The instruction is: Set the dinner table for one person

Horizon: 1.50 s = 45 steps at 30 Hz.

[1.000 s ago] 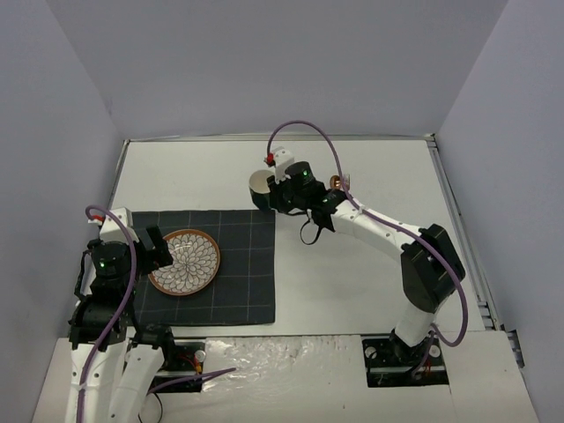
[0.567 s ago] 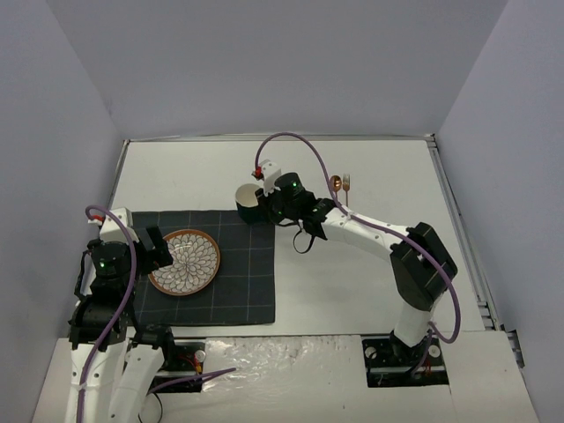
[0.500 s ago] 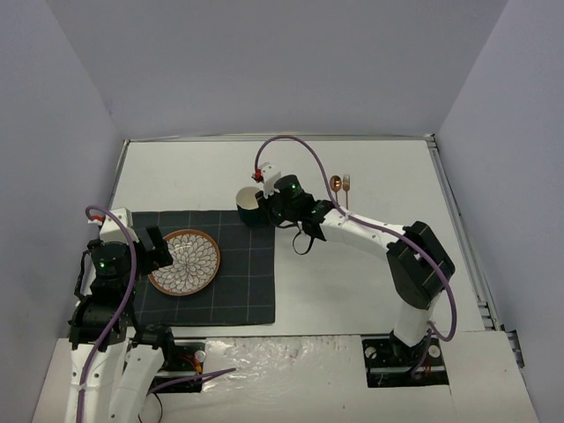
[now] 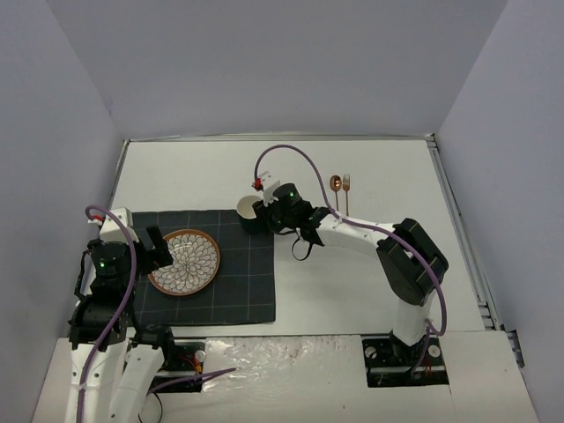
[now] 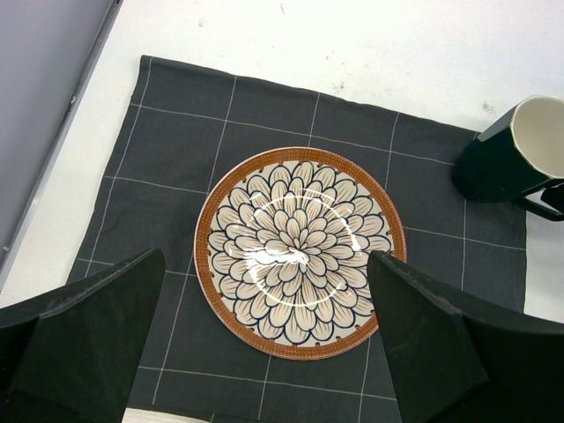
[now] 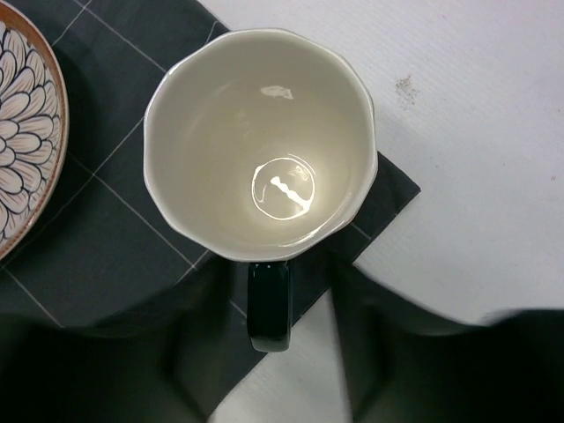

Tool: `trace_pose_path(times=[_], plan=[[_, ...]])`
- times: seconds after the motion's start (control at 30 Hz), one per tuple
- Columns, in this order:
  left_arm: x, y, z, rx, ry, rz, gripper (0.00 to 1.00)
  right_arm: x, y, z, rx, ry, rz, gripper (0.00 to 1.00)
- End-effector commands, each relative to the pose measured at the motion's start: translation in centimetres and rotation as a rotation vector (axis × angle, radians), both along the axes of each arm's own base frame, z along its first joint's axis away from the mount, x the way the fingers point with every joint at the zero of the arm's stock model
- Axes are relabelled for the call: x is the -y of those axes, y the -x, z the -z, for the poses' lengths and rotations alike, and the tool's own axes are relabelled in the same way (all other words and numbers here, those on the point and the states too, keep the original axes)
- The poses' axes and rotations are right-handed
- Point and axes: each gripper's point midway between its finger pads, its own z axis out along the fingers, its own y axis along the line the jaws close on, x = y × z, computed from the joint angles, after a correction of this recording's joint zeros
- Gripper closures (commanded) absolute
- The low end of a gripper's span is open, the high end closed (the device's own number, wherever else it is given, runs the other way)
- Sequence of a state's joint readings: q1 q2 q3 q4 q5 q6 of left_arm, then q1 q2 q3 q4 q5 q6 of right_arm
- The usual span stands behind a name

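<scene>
White flat table (image 4: 370, 282) with thin metal edge rails spans the floor under both arms; dark placemat (image 4: 238, 291) lies on its left, carrying a plate (image 4: 184, 262) and a mug (image 4: 248, 211) at the far right corner; right gripper (image 6: 282, 275) parted around the mug handle, left gripper (image 5: 266, 257) wide over the plate

Glossy ceramic mug (image 6: 260, 145) and plate (image 5: 300, 251), matt cloth placemat (image 5: 176, 150).

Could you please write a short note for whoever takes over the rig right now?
Left gripper: open, hovering over the round floral-patterned plate, holding nothing.
Right gripper: looks open, fingers astride the handle of the dark mug with a cream inside.
Plate lies on the dark grid-lined cloth placemat; mug stands on its far right corner.
Copper spoon and copper fork lie on the white dinner table, off the mat.
Done: plate, mug. Left: spoon and fork beside the plate.
</scene>
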<state>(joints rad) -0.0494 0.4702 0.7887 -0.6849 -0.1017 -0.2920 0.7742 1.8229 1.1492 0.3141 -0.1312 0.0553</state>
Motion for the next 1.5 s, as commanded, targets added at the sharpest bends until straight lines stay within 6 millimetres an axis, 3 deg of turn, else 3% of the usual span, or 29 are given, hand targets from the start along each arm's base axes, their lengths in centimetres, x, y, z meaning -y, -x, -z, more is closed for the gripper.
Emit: trace_pose_path(times=[0.0, 0.13, 0.23, 0.37, 0.43, 0.6, 0.67, 1.17, 1.47], plan=[[0.0, -0.7, -1.4, 0.047, 0.006, -0.004, 0.03, -0.1, -1.2, -5.4, 0.135, -0.093, 0.046, 0.43], [0.0, -0.7, -1.4, 0.047, 0.006, -0.001, 0.03, 2.6, -1.3, -6.4, 0.144, -0.067, 0.123, 0.28], [0.1, -0.7, -1.4, 0.048, 0.007, 0.003, 0.03, 5.7, -2.2, -8.9, 0.169, -0.072, 0.223, 0.21], [0.1, -0.7, -1.4, 0.048, 0.009, 0.006, 0.03, 10.6, -3.8, -10.6, 0.169, -0.076, 0.358, 0.13], [0.1, -0.7, -1.3, 0.046, 0.010, 0.004, 0.03, 14.7, -5.4, -11.0, 0.182, -0.049, 0.479, 0.11], [0.0, -0.7, -1.3, 0.043, 0.008, 0.000, 0.03, 21.6, -7.9, -8.5, 0.111, 0.024, 0.683, 0.14], [0.1, -0.7, -1.4, 0.047, 0.008, 0.001, 0.03, 23.1, -8.6, -7.6, 0.079, 0.030, 0.726, 0.19], [0.1, -0.7, -1.3, 0.046, 0.009, 0.003, 0.03, 22.9, -14.5, -0.4, -0.071, 0.101, 0.737, 0.50], [0.1, -0.7, -1.4, 0.050, 0.010, 0.006, 0.03, 23.5, -15.0, 4.0, -0.161, 0.136, 0.751, 0.59]])
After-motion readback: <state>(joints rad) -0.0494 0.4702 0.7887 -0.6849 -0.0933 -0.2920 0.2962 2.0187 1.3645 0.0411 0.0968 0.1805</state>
